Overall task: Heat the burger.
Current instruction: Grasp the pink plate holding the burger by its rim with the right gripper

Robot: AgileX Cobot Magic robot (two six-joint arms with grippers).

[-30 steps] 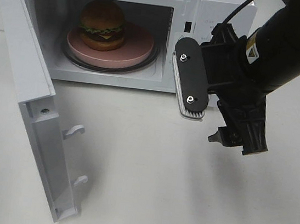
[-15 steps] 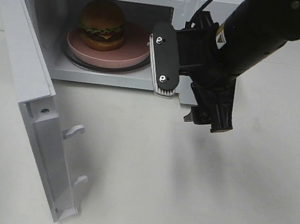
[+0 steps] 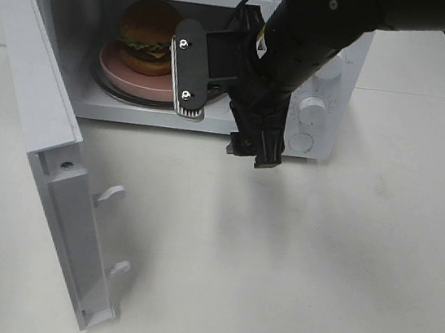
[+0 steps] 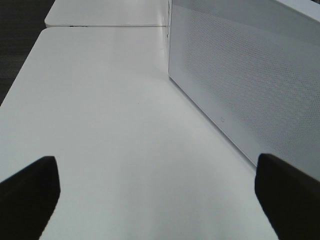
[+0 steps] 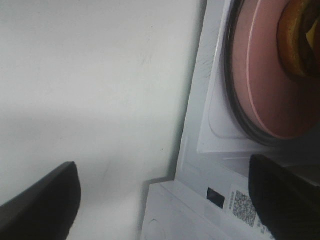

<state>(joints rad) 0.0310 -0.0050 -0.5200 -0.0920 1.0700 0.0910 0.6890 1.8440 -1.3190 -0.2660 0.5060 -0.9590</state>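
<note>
Small round brown-bun burger [image 3: 150, 34] sits on flat round pink plate [image 3: 135, 83] inside open white microwave [image 3: 316, 142]. Right gripper [image 3: 220, 109] spread wide, empty, at the oven mouth, near the plate. Left gripper [image 4: 160, 200] spread wide too, holding nothing

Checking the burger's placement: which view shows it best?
The exterior high view: the burger sits on the pink plate inside the open microwave, mostly visible. The right wrist view catches only its edge; the left wrist view misses it.
</note>
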